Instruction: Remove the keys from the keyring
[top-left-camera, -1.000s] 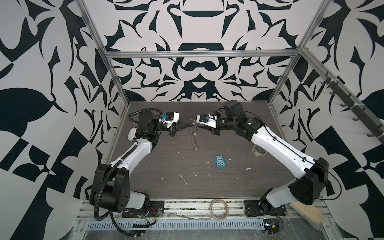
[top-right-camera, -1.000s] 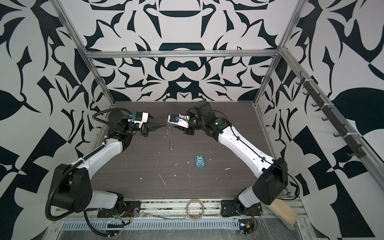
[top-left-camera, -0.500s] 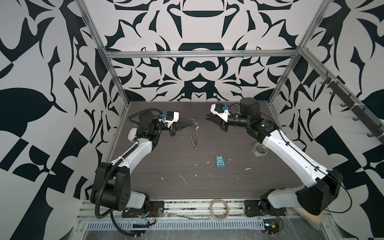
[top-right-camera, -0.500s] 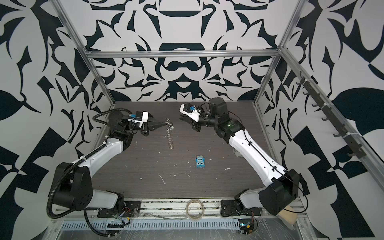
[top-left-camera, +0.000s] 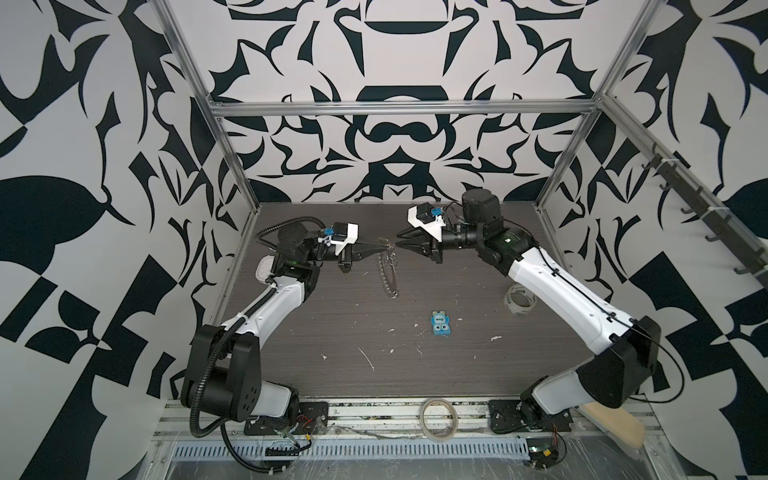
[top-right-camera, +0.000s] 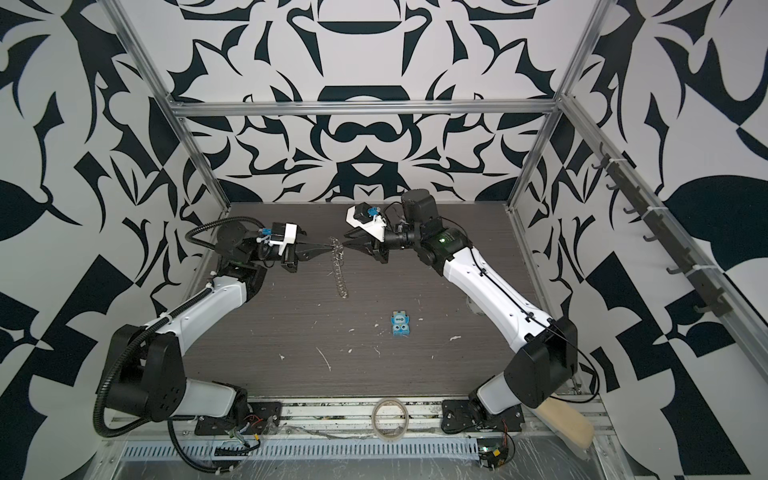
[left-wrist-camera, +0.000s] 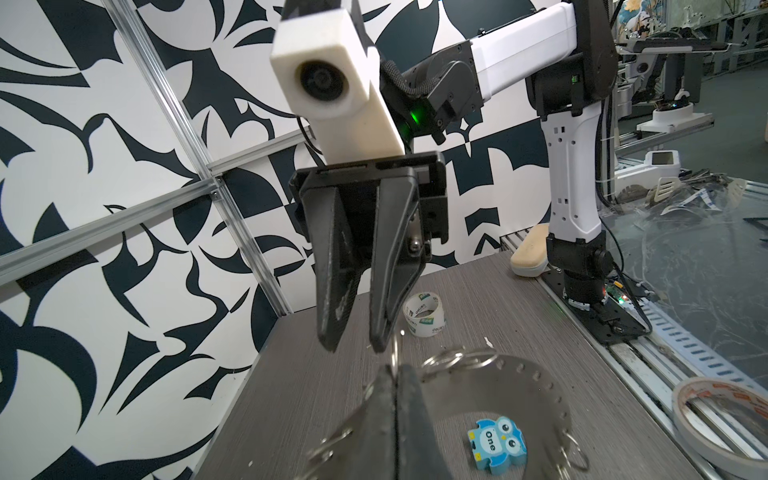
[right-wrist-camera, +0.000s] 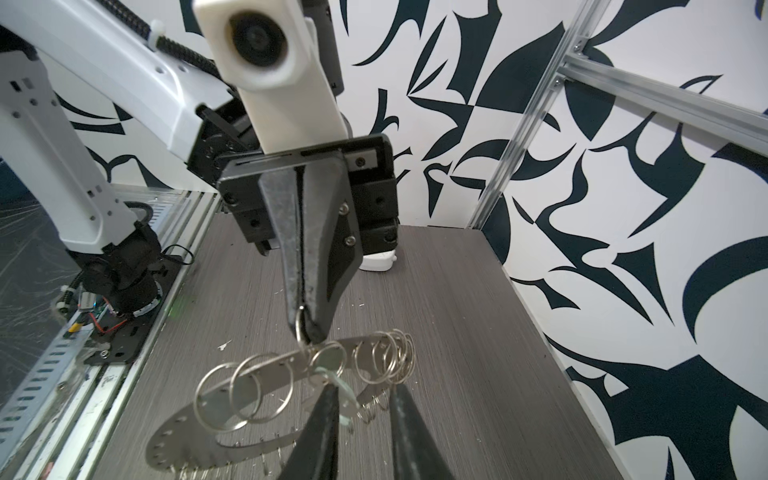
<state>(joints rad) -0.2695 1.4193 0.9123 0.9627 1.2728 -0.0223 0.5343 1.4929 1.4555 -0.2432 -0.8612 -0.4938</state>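
Observation:
The keyring (top-left-camera: 386, 274) is a flat grey metal disc fringed with wire split rings, and it hangs edge-on in both top views (top-right-camera: 338, 272). My left gripper (top-left-camera: 384, 248) is shut on one split ring at its upper rim, as the right wrist view shows (right-wrist-camera: 305, 328). The wide disc face (left-wrist-camera: 498, 395) also shows beside the left gripper (left-wrist-camera: 397, 370). My right gripper (top-left-camera: 401, 244) faces the left one, its fingers a little apart. In the right wrist view the right gripper (right-wrist-camera: 363, 392) is open at the rim, with the pale green key (right-wrist-camera: 343, 390) lying against one finger.
A blue owl-faced packet (top-left-camera: 440, 325) lies mid-table and shows through the disc's hole (left-wrist-camera: 496, 442). A translucent tape roll (top-left-camera: 519, 300) sits under the right arm. A beige tape ring (top-left-camera: 438, 417) rests on the front rail. White flecks are scattered on the dark table (top-left-camera: 332, 332).
The right gripper pulled back from the keyring to the right and rear, then came forward to the rim again. Its jaws are narrower than a second ago. The left gripper kept still.

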